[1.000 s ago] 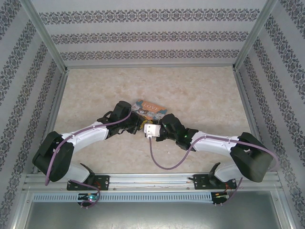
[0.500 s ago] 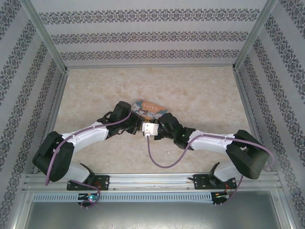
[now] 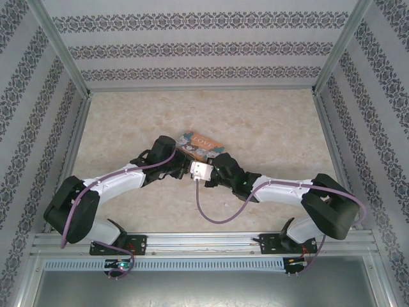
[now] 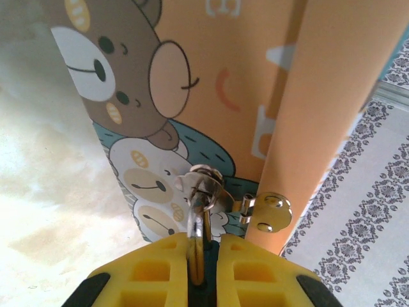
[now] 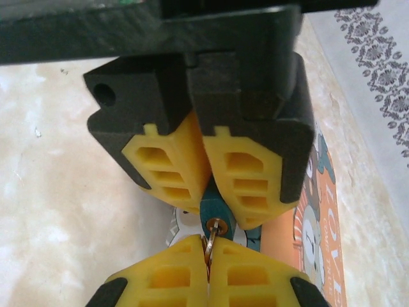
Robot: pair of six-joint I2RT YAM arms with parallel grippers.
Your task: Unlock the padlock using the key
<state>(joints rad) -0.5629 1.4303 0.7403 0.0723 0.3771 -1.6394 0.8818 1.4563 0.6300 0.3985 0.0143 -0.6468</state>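
In the right wrist view the small teal padlock (image 5: 214, 214) sits pinched between the left gripper's yellow fingers (image 5: 169, 163), keyhole facing me. The key (image 5: 211, 238) is in that keyhole, and my right gripper (image 5: 208, 249) is shut on its bow. In the left wrist view my left gripper (image 4: 203, 246) is shut on the padlock, whose silver shackle (image 4: 199, 214) runs up through the metal hasp (image 4: 206, 182) of the illustrated box (image 4: 255, 77). From above, the left gripper (image 3: 183, 166) and right gripper (image 3: 193, 170) meet tip to tip at the box's near edge (image 3: 199, 143).
The box lies on the beige table (image 3: 268, 128), mid-field. Patterned walls (image 3: 204, 48) and metal frame posts enclose the table on three sides. A purple cable (image 3: 214, 217) loops down from the right wrist toward the near rail.
The right gripper has closed on the key, and the right arm has edged left toward the left gripper. The left arm has held still.
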